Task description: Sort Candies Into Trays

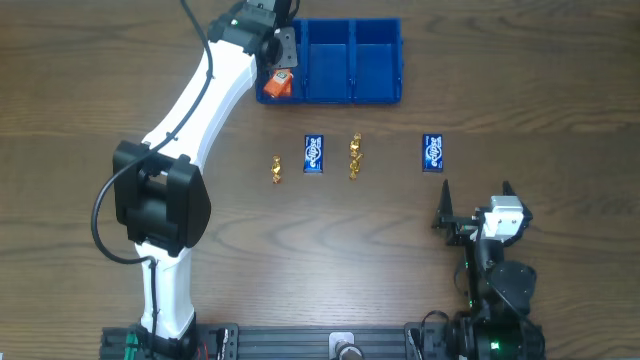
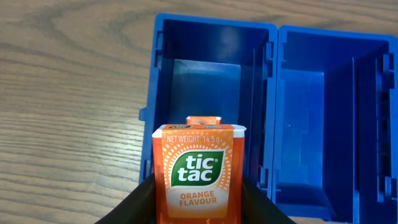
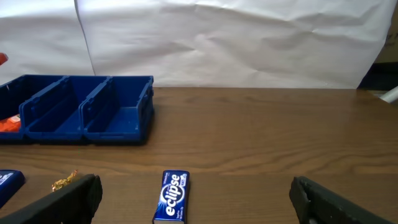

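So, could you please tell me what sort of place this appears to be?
Probably a robotics lab test bench, not a home: a brown wood-grain tabletop, a plain white sheet hung as a backdrop behind it, and a blue plastic three-compartment sorting bin.

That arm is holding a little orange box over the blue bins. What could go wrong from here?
Just guesses. The orange box, clamped in the left gripper, seems to hang over the inside of the end compartment of the blue tray, but if dropped now it might catch a wall and tumble onto the table. Dipping lower, the gripper could bump the tray and shove it. Later, the small gold candies look fiddly to pinch and may slip.
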